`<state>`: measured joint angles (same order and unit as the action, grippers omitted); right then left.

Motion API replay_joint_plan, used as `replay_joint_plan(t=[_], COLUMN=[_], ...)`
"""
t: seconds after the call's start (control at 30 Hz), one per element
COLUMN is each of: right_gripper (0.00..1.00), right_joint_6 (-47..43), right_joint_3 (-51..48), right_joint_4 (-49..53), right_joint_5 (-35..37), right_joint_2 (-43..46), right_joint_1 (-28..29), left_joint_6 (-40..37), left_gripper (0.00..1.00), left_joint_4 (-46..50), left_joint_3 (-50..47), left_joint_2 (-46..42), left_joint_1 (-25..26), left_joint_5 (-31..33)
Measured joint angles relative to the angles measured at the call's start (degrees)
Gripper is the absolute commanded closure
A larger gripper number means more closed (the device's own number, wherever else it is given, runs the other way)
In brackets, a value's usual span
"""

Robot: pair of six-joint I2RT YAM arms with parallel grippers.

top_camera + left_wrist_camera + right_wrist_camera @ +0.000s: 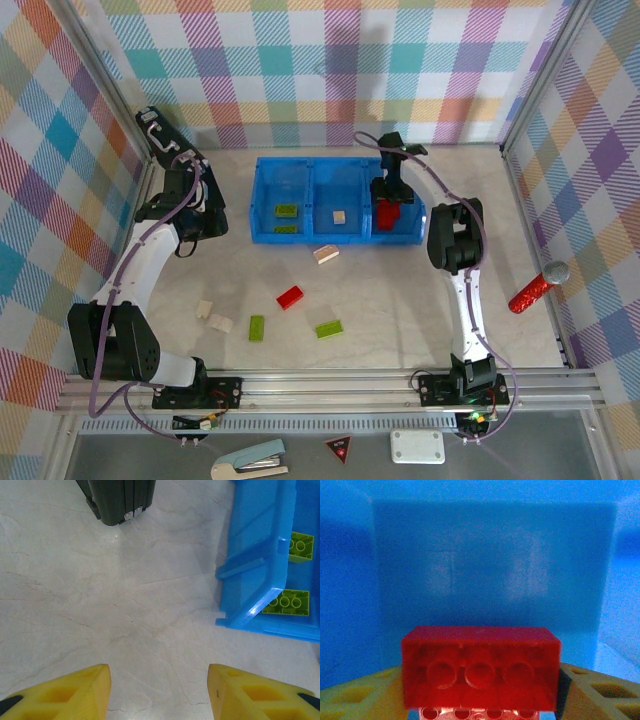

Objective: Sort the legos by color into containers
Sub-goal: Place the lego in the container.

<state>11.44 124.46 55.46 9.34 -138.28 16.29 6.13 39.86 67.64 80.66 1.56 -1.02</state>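
The blue tray (335,163) lies at the table's back with three containers. Two green legos (287,210) (286,602) lie in the left one and a cream lego (340,216) in the middle one. My right gripper (388,200) (480,702) reaches down into the right container, where a red lego (480,665) stands between its yellow fingers, above another red piece (470,713). A dark gap shows at the right finger, so the jaws stand open. My left gripper (213,226) (159,695) hangs open over bare table, left of the tray (260,565).
Loose legos lie on the table: cream (326,254), red (290,297), two green (257,328) (329,329) and two cream (204,309) (220,323). A black case (120,497) stands beyond the left gripper. A red cylinder (537,287) stands at the right wall.
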Motion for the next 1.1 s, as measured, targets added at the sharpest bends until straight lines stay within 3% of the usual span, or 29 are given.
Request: replay_joint_plan(t=[0.37,0.63,1.1], right_gripper=[0.25,0.25,0.26], right_joint_6=[0.0,0.1,3.0], right_joint_3=[0.7,-2.2,-21.3], right_joint_4=[1.9,2.6,1.8], right_joint_5=[-0.2,-0.8,-1.1], right_joint_2=[0.8,8.6,25.8], right_joint_1=[-0.2,-0.2,4.1], left_joint_6=[0.0,0.0,0.0], left_gripper=[0.46,0.46,0.46], left_joint_4=[0.0,0.0,0.6], left_joint_3=[0.0,0.0,0.0], left_joint_2=[0.0,0.0,3.3], left_joint_1=[0.0,0.0,0.7], left_joint_5=[-0.1,-1.5,-4.0])
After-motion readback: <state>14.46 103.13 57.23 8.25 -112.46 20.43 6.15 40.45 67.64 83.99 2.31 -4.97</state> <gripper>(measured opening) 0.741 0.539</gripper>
